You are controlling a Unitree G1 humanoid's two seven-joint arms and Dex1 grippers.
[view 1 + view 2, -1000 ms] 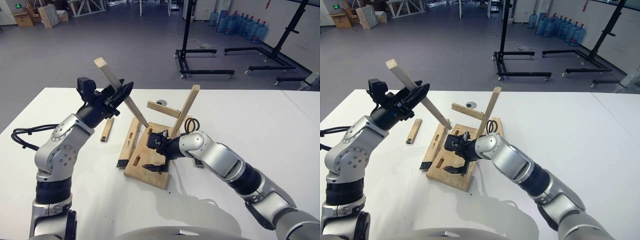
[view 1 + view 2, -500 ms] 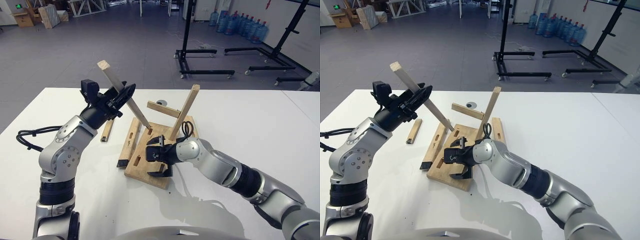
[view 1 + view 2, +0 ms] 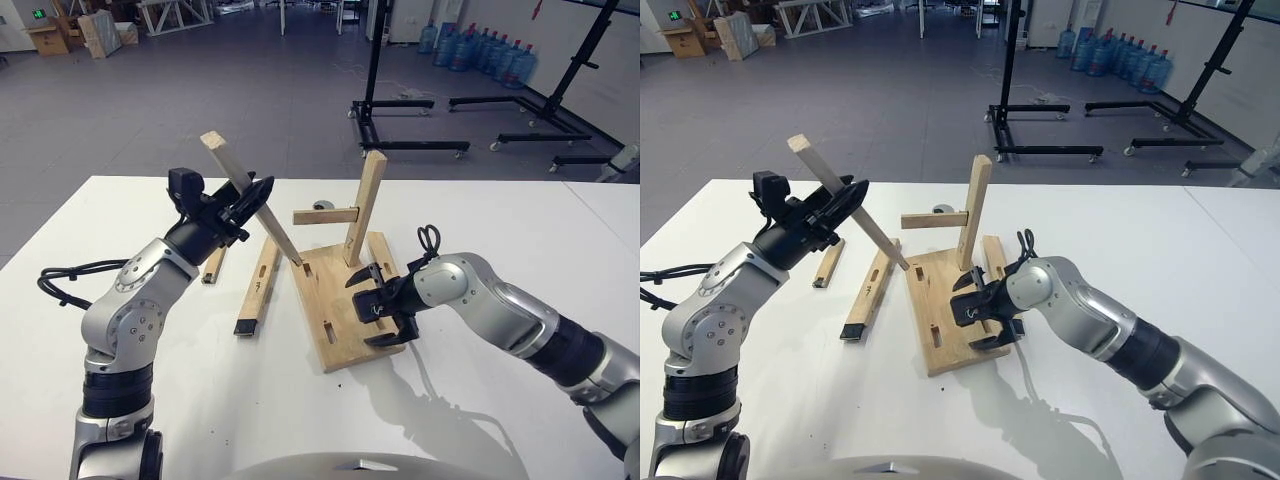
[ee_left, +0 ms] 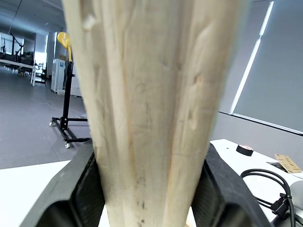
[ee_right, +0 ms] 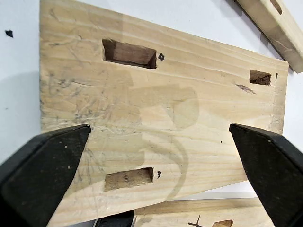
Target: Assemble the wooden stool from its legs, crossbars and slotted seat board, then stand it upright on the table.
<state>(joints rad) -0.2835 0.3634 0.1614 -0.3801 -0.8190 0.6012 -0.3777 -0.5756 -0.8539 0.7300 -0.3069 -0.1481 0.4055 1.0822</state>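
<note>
Swung round on the desk since before, the seat board lay beneath the right end effector, spread apart; the left end effector clamped a leg, tip's seating indiscernible.

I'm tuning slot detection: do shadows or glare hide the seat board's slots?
Right wrist view: a faint curved shadow crosses the seat board, yet its slots stand out dark. Left eye view: even light, no glare on it, slots visible.
</note>
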